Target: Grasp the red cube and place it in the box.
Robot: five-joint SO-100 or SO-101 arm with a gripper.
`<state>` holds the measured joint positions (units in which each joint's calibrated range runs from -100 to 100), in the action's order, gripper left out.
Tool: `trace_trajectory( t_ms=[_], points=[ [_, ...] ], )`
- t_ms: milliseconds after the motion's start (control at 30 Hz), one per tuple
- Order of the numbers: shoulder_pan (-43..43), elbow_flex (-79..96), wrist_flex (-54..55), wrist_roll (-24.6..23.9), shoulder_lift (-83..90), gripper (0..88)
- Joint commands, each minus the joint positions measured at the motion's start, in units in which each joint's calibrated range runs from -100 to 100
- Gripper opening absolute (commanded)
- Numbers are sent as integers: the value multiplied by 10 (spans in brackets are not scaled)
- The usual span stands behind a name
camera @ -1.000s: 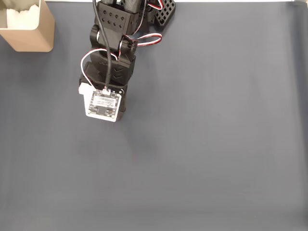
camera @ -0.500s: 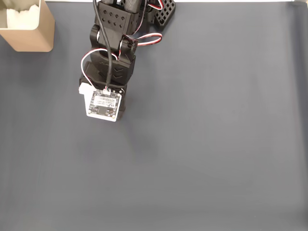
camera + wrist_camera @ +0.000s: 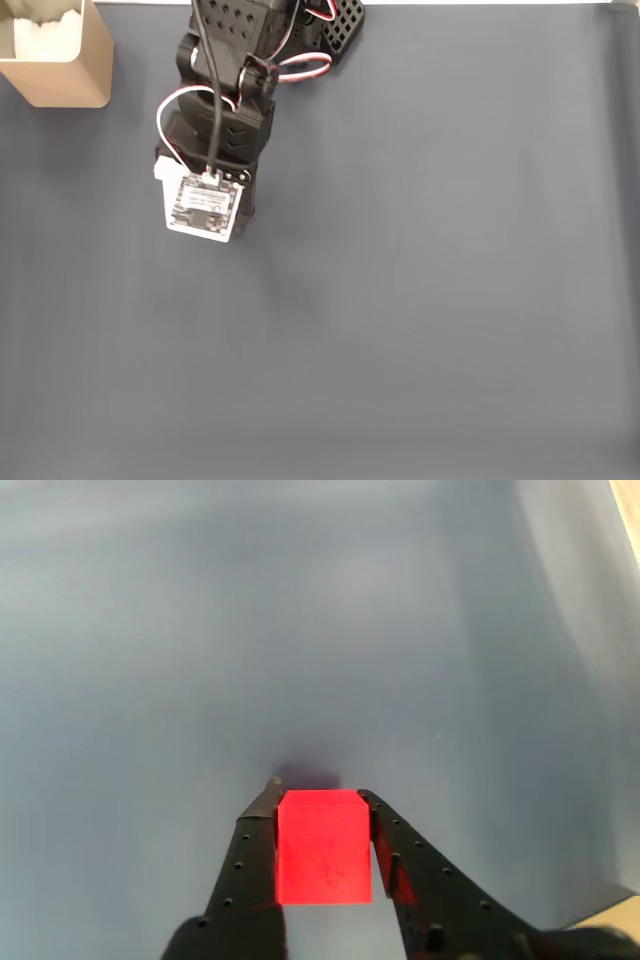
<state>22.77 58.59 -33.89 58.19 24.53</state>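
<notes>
This looks like a robot test bench in a lab or hobby workspace, not a home room. A plain grey mat (image 3: 450,300) covers the whole work surface, smooth and bare, with a pale table edge (image 3: 628,520) showing past it in the wrist view. A black 3D-printed arm (image 3: 225,90) stands on it with exposed red-and-white servo wires (image 3: 300,65) and a bare camera board (image 3: 203,208). A cardboard box (image 3: 70,75) sits in one corner.

Black arm (image 3: 232,90), white camera board (image 3: 204,208), red-white cables (image 3: 300,65)
</notes>
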Motion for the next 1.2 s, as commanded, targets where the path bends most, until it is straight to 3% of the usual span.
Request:
trace_trajectory(
  t_ms=[0, 633, 1167],
  points=[
    [8, -59, -83, -13, 53, 71],
    [51, -270, -373, -67, 137, 72],
    [153, -330, -414, -98, 159, 76]
  ],
)
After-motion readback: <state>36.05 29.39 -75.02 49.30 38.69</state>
